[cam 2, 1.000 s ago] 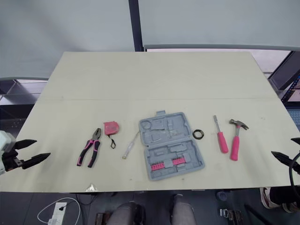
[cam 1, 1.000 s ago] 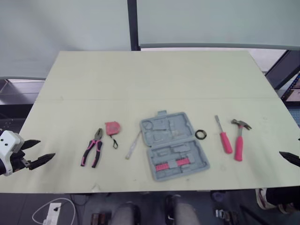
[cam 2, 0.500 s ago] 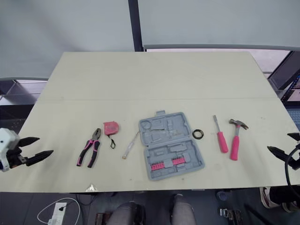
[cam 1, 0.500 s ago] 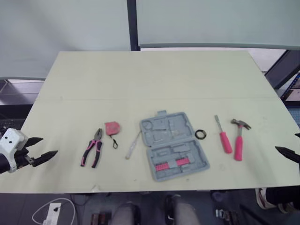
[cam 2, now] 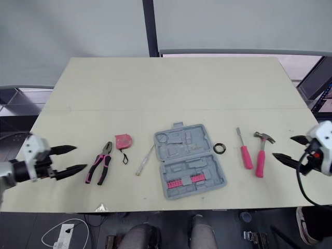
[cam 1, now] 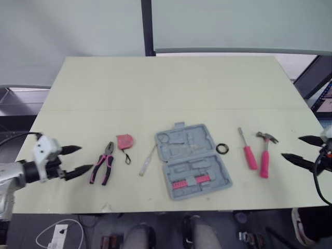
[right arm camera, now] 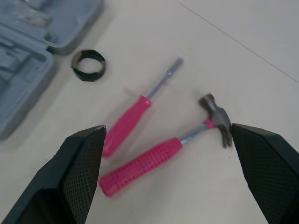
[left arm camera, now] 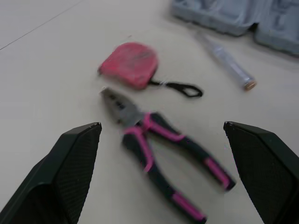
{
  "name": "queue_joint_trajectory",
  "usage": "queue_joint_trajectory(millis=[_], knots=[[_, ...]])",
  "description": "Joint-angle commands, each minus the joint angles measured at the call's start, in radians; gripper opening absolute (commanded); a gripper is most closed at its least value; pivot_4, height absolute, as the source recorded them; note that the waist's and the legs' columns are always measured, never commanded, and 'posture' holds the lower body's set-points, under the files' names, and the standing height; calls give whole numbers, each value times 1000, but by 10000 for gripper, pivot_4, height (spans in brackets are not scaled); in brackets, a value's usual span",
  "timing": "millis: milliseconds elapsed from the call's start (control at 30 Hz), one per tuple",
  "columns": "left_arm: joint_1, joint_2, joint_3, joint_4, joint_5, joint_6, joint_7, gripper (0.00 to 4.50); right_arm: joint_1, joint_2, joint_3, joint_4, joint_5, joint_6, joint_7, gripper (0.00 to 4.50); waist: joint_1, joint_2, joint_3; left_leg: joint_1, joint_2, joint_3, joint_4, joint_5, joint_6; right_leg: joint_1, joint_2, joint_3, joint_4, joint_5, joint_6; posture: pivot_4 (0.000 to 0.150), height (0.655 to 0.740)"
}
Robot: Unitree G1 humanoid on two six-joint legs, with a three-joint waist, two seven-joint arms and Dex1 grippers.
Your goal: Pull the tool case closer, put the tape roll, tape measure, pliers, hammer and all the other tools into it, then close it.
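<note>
The grey tool case (cam 1: 191, 159) lies open near the table's front middle, pink bits in its near half. Left of it lie a clear-handled screwdriver (cam 1: 147, 160), a red tape measure (cam 1: 124, 141) and pink-handled pliers (cam 1: 103, 162). To its right are a black tape roll (cam 1: 222, 149), a pink screwdriver (cam 1: 248, 150) and a pink hammer (cam 1: 265, 154). My left gripper (cam 1: 75, 160) hangs open just left of the pliers (left arm camera: 159, 142), empty. My right gripper (cam 2: 290, 149) is open just right of the hammer (right arm camera: 173, 147), holding nothing.
The pale table (cam 1: 171, 88) has wide bare room behind the tools. Its front edge runs close below the case. A dark post (cam 1: 147, 26) stands behind the table. Dark framing shows at the far right (cam 1: 314, 78).
Both arms have moved inward over the table: the left gripper now sits beside the pliers, the right gripper beside the hammer. The tools and case have not moved.
</note>
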Motion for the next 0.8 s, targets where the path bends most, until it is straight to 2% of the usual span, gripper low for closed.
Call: queue_joint_trajectory(millis=[33, 67, 100, 167, 200, 267, 633, 733, 800], knots=[[-55, -52, -125, -140, 16, 51, 37, 45000, -92, 14, 104, -20, -4, -16, 18, 42264, 1, 0, 0, 0, 0, 0, 0, 0, 0, 0, 0, 0, 0, 0, 0, 1500, 7400], [-75, -77, -161, -155, 20, 59, 42, 45000, -118, 25, 138, -12, -14, -21, 15, 39388, 2, 0, 0, 0, 0, 0, 0, 0, 0, 0, 0, 0, 0, 0, 0, 1500, 7400], [-95, -100, -194, -164, 26, 68, 49, 42559, -136, 34, 172, -8, -20, -26, 23, 36211, 3, 0, 0, 0, -1, 0, 0, 0, 0, 0, 1, 0, 0, 0, 0, 1500, 7400], [-138, -142, -260, -171, 52, 98, 78, 36545, -172, 57, 243, 12, -53, -53, 27, 26286, 5, 0, 0, -1, -1, 0, 1, 1, 1, 0, 2, -1, 0, 0, 0, 1500, 7400], [-155, -156, -293, -172, 70, 107, 88, 31735, -195, 70, 279, 37, -79, -70, 18, 21230, 6, 0, 0, -1, -1, 0, 1, 1, 1, 0, 3, -2, 0, 0, 0, 1500, 7400], [-184, -171, -349, -163, 118, 127, 106, 21492, -235, 89, 335, 91, -121, -99, 14, 21134, 6, 0, 0, -1, -1, 2, 1, 1, 1, 0, 8, -4, 0, 1, 1, 1500, 7400], [-280, -267, -465, -76, 218, 119, 158, 21492, -349, 163, 454, 260, -219, -232, 23, 21134, 23, 0, 0, -1, 1, 3, 3, 2, 2, 0, 11, -3, 0, 1, 2, 1500, 7400], [-288, -278, -485, -54, 242, 95, 152, 12526, -369, 182, 472, 290, -235, -251, 21, 12236, 24, 0, 0, -1, 1, 3, 4, 2, 2, 0, 11, -4, 0, 1, 2, 1500, 7400], [-295, -295, -501, -37, 259, 86, 157, 3002, -385, 201, 492, 313, -259, -267, 9, 2567, 25, 0, 0, -1, 1, 3, 3, 2, 2, 0, 11, -3, 0, 1, 2, 1500, 7400]])
